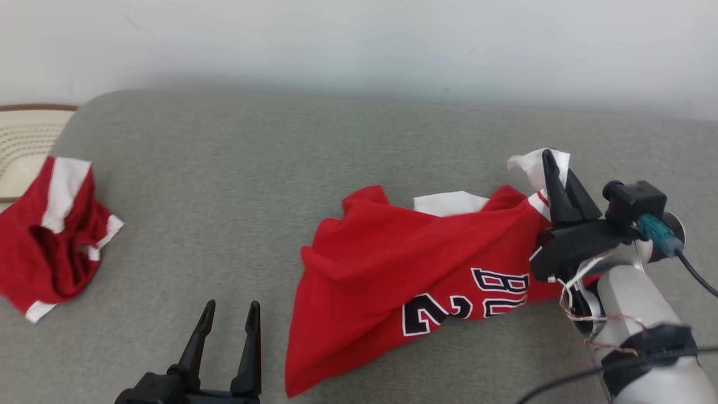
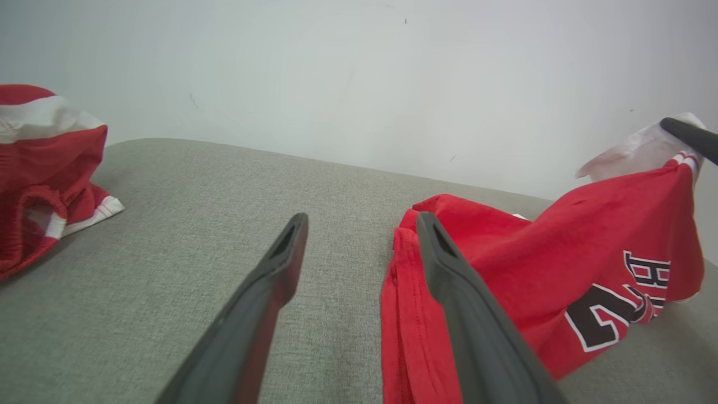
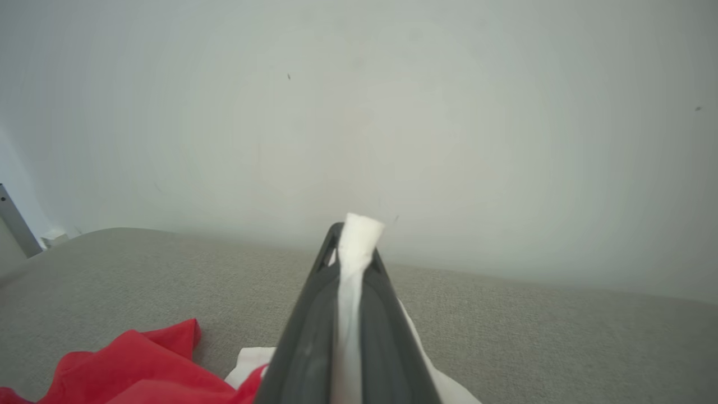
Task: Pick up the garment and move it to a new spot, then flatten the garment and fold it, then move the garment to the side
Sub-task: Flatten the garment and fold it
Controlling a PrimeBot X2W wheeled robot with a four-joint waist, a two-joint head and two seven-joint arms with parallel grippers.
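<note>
The garment is a red jersey with white trim and black lettering, lying crumpled on the grey cushioned surface right of centre. My right gripper is shut on the garment's white trim at its right corner, holding that corner lifted. In the right wrist view a strip of white cloth is pinched between the closed fingers, with the red cloth below left. My left gripper stands open near the front edge, left of the garment. The left wrist view has its right finger in front of the garment.
A second red and white garment lies bunched at the left edge of the surface, also seen as a red heap in the left wrist view. A woven pale basket sits behind it. A white wall runs along the back.
</note>
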